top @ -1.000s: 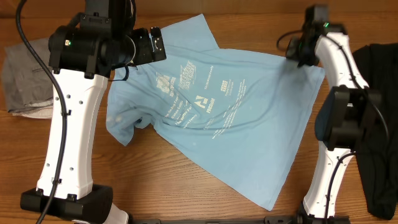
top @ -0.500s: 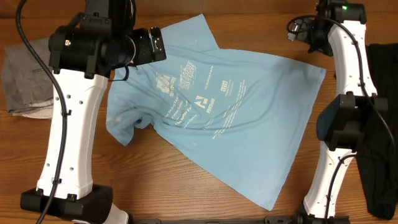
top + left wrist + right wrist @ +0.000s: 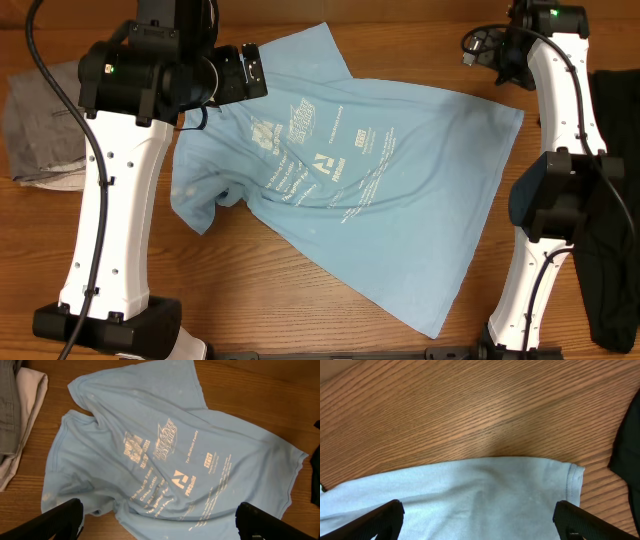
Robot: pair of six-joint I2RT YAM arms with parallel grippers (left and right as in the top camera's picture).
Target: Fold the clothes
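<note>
Overhead, the light blue T-shirt [image 3: 380, 190] looks limp and light; left gripper [image 3: 159, 522] and right gripper [image 3: 480, 522] gape empty. I'd pinch its hem corners.

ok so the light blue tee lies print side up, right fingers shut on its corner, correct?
No. The right wrist view shows the right fingers open above a corner of the tee, gripping nothing. The tee does lie print side up.

left gripper [image 3: 160, 521]: jaws spread wide, empty
right gripper [image 3: 479, 522]: jaws spread wide, empty
left arm [image 3: 108, 190]: stretched forward
right arm [image 3: 562, 110]: stretched forward
</note>
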